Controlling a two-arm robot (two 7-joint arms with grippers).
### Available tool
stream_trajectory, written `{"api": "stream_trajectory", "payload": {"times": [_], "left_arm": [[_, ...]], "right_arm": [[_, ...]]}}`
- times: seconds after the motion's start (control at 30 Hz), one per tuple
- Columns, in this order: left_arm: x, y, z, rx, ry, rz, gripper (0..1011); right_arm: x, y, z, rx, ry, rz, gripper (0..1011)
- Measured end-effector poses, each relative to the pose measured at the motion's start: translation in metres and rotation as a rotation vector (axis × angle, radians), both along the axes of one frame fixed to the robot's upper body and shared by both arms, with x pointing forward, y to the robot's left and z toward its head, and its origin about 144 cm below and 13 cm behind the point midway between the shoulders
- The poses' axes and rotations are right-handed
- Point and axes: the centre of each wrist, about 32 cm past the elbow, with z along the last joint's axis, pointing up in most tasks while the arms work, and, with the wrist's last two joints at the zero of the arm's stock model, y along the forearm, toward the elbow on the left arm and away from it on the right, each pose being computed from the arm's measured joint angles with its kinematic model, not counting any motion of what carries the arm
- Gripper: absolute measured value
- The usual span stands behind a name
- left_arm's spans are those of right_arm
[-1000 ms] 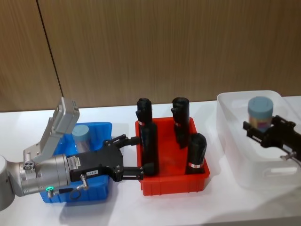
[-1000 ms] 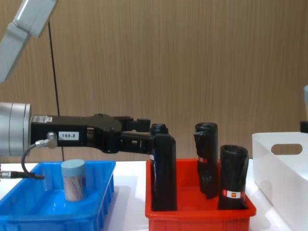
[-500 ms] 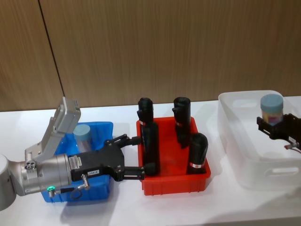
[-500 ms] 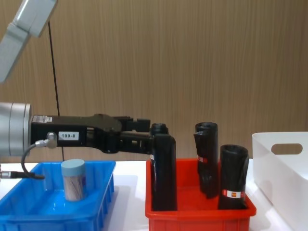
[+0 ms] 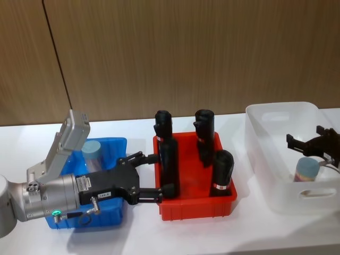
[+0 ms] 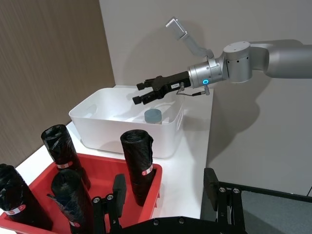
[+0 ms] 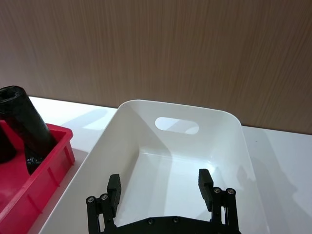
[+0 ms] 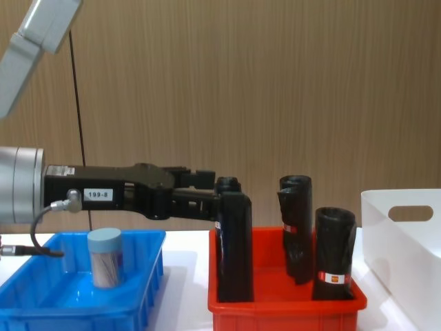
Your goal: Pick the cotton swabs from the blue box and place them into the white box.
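At the white worktop's [image 5: 212, 234] near left corner, the left gripper [image 5: 157, 177] hangs level, its claw spread wide and empty, fingertips at the left rim of a red plastic bin [image 5: 196, 208] of tall black rolls [image 5: 222, 169]. Just behind its wrist, a shallow bright-blue plastic box [image 8: 141, 236] holds one clear tub of cotton swabs with a pale-blue lid [image 8: 105, 257], upright. Toward the right edge, the right gripper [image 6: 138, 94] hovers over a translucent white plastic box [image 5: 276, 109], claw open and holding nothing, just above a second swab tub [image 5: 307, 170] standing on the box floor. That delivery looks complete, and one tub appears left to fetch. Done well, the right arm lifts straight up, clear of the tall walls, so as not to tip the standing tub. The next grasp should take the blue-box tub squarely by its sides, below the lid
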Motion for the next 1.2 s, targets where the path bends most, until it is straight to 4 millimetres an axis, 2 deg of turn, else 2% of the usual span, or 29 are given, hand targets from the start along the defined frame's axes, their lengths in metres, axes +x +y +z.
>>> {"api": "stream_trajectory", "payload": {"times": [0.23, 0.43, 1.2], "left_arm": [[-0.001, -0.001, -0.001, 0.001, -0.001, 0.005, 1004], [-0.004, -0.006, -0.003, 0.007, -0.013, 0.048, 1004], [-0.024, -0.034, -0.016, 0.023, -0.090, 0.264, 1004]], "right_arm": [[-0.001, 0.002, -0.001, 0.000, -0.003, 0.003, 1001], [-0.009, 0.011, -0.004, 0.000, -0.022, 0.015, 1001], [-0.070, 0.068, -0.015, 0.031, -0.146, 0.084, 1002]]}}
